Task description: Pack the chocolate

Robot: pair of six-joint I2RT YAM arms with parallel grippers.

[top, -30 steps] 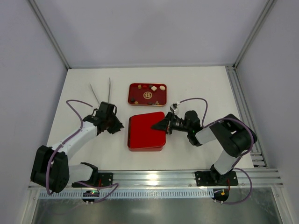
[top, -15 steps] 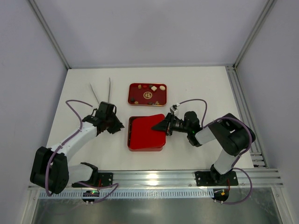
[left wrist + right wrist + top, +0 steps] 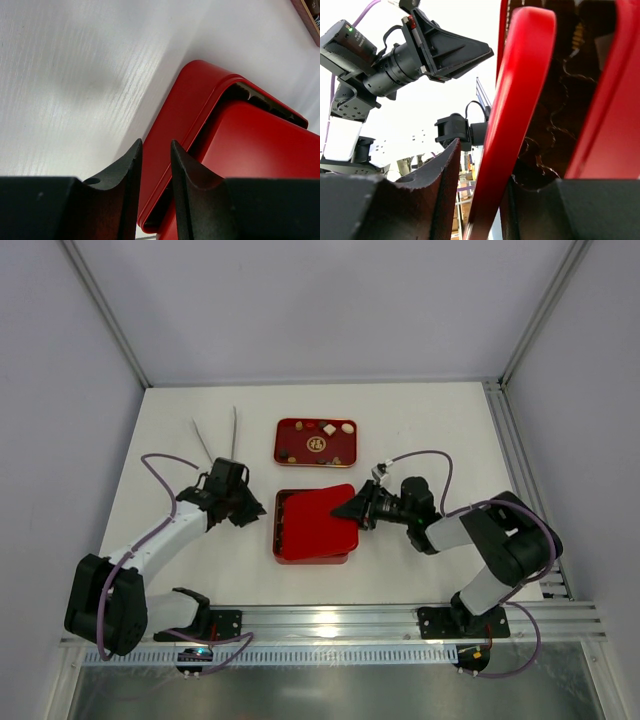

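The chocolate [image 3: 328,427] is several small brown, tan and white pieces lying in a shallow red tray [image 3: 279,440] at the back centre. The red box [image 3: 278,525] sits in front of it, and its brown compartments show along the left side. The flat red lid [image 3: 315,520] lies askew over the box. My right gripper [image 3: 352,508] is opening around the lid's right edge, seen edge-on in the right wrist view [image 3: 520,100]. My left gripper [image 3: 258,510] is by the box's left wall [image 3: 180,120], its fingers [image 3: 156,142] almost together and empty.
Two thin metal sticks [image 3: 234,432] lie at the back left of the white table. An aluminium rail [image 3: 505,440] runs along the right side. Grey walls close in the table on three sides.
The lid has shifted to the right with my right gripper, uncovering a strip of the box's compartments on the left. The left arm has barely moved.
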